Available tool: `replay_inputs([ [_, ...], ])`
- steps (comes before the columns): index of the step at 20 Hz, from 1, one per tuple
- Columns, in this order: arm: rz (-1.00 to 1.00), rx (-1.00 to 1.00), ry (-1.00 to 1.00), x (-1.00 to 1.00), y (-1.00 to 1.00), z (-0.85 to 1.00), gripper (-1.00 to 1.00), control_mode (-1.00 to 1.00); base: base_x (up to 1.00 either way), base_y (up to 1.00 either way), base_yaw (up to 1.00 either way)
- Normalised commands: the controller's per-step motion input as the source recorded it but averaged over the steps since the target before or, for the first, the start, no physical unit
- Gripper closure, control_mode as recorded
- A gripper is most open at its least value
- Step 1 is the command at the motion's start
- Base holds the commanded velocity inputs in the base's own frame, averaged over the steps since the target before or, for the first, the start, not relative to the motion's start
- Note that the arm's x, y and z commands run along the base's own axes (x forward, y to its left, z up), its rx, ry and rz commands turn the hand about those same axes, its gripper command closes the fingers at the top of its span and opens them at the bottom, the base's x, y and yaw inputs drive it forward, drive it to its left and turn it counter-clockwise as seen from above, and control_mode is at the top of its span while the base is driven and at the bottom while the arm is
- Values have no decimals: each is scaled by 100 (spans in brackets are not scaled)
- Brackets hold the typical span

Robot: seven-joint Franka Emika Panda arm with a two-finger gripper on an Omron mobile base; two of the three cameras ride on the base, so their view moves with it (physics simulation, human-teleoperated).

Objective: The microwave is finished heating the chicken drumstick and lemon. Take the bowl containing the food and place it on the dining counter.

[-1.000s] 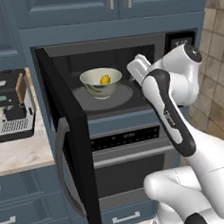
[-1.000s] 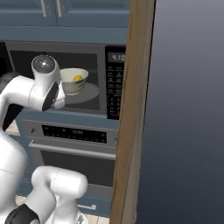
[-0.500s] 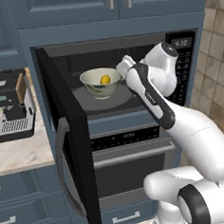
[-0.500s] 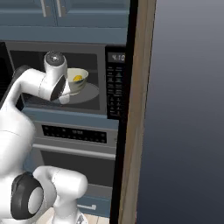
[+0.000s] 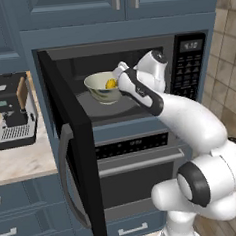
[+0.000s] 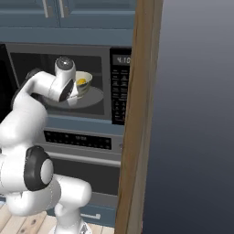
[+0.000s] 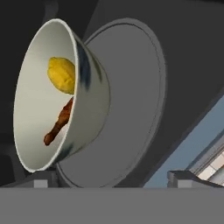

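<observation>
The black microwave (image 5: 188, 67) stands open, its door (image 5: 75, 153) swung out to the left. On the grey turntable (image 7: 131, 100) inside sits the cream bowl (image 5: 101, 88) (image 6: 85, 80) (image 7: 85, 105). It holds the yellow lemon (image 5: 110, 83) (image 7: 61, 74) and the reddish-brown chicken drumstick (image 7: 59, 122). My gripper (image 5: 119, 79) (image 7: 111, 179) is inside the cavity, right beside the bowl's right rim. It is open, with the fingertips (image 7: 41, 180) wide apart and holding nothing. The dining counter is out of view.
The silver-fronted oven (image 5: 138, 163) sits under the microwave. A coffee machine (image 5: 12, 113) stands on the pale counter at left. A tall wooden panel (image 6: 137, 114) rises close on the right. Blue cabinets (image 5: 121, 4) hang above.
My hand has moved left, deeper into the microwave, from near the keypad side up to the bowl's rim. The jaws have stayed open. The bowl has not moved.
</observation>
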Motion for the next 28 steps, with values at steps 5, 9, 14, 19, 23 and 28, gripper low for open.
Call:
replay_inputs([
  [5,0,0,0,79,20,-21,-100,-100,0,0,0],
  [9,0,0,0,77,19,-17,-100,-100,0,0,0],
  [14,0,0,0,63,12,-16,-100,-100,0,0,0],
  [19,0,-2,2,21,2,-52,100,-100,0,0,0],
  [23,0,-2,0,2,0,-48,100,-100,0,0,0],
  [28,0,0,0,1,0,0,100,-100,0,0,0],
])
